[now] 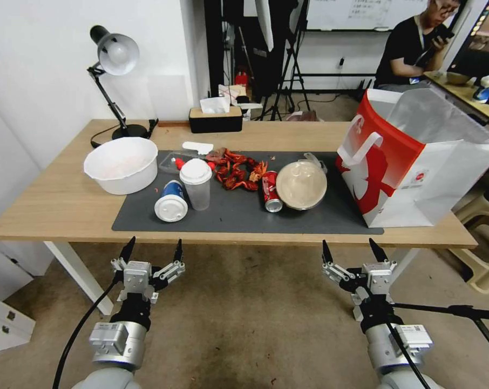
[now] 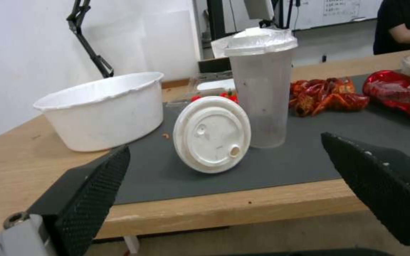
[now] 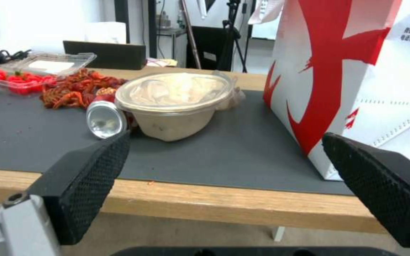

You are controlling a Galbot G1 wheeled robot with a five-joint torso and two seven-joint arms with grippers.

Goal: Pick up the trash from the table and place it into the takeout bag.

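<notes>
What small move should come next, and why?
Probably ease the right tool forward to the red can: both tools hang open and empty short of the table, and the can lies on its side near that edge, close to the round beige container.

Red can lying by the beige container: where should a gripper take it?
Grip the red drink can across its middle, coming from above. It lies on its side, end toward the table's near edge, the round beige container close beside it, so a finger fits there only narrowly.

We see even, bright indoor light with soft shadows under the table (image 1: 66, 205). Straight lines bow toward the head view's edges. In both wrist views the near fingers (image 2: 91, 192) look soft, the backgrounds slightly blurred.
</notes>
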